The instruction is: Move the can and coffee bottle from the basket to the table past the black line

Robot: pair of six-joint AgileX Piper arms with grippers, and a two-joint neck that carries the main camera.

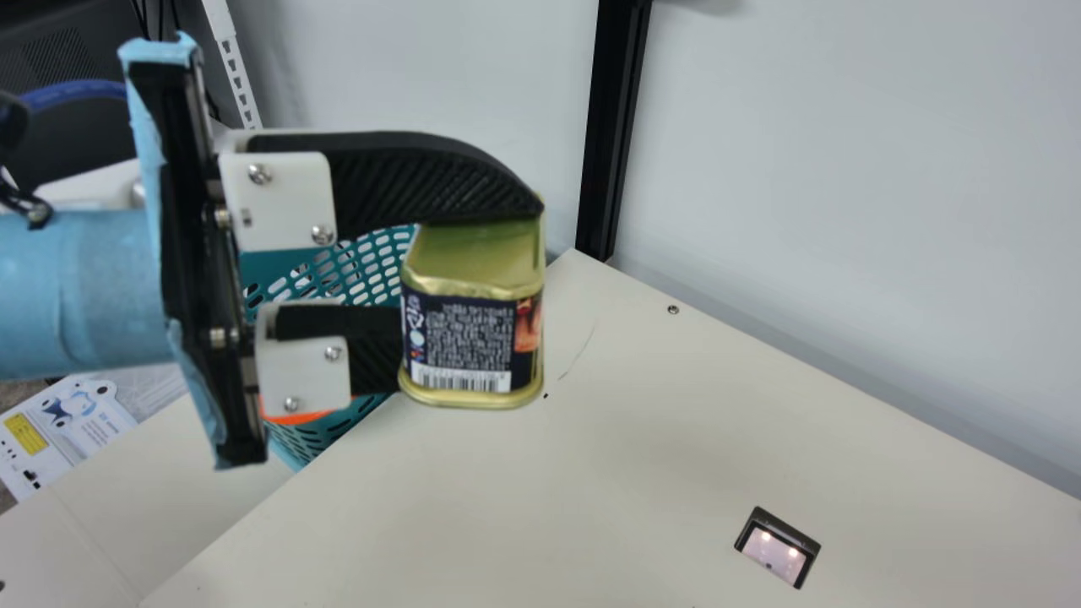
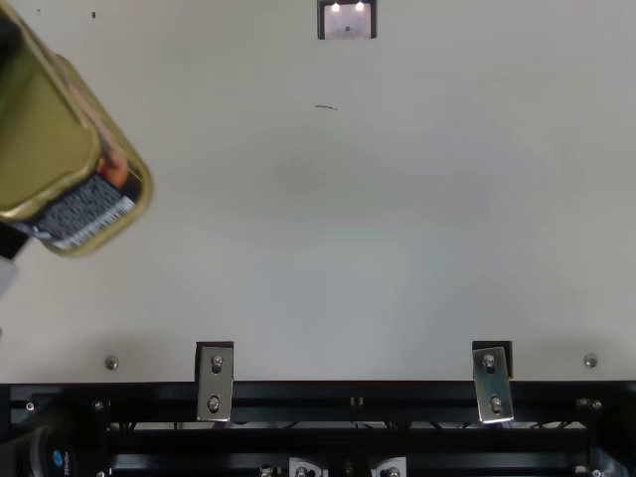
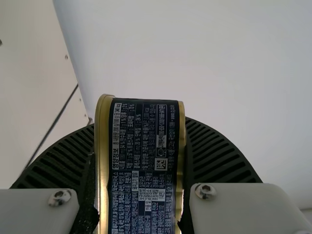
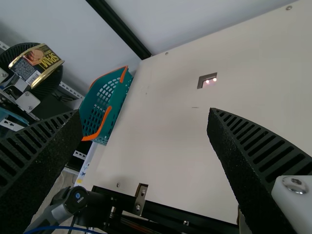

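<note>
Since the left end effector (image 1: 473, 283) has the can (image 1: 469, 342) clamped between its two ribbed fingers, they're only about as far apart as the can is thick. It's up in the air, off the desk (image 1: 676, 447), with its dark printed label turned toward the neck camera. In the left wrist view you get a gold rim running beside each finger, so yeah, it's pinched across its ends. The right end effector (image 4: 144, 114) is spread really wide, with nothing in its grip. As for the basket (image 4: 118, 100), that's the teal one with holes and orange handles, sitting by the desk's edge, and the main view has it behind the left fingers.
</note>
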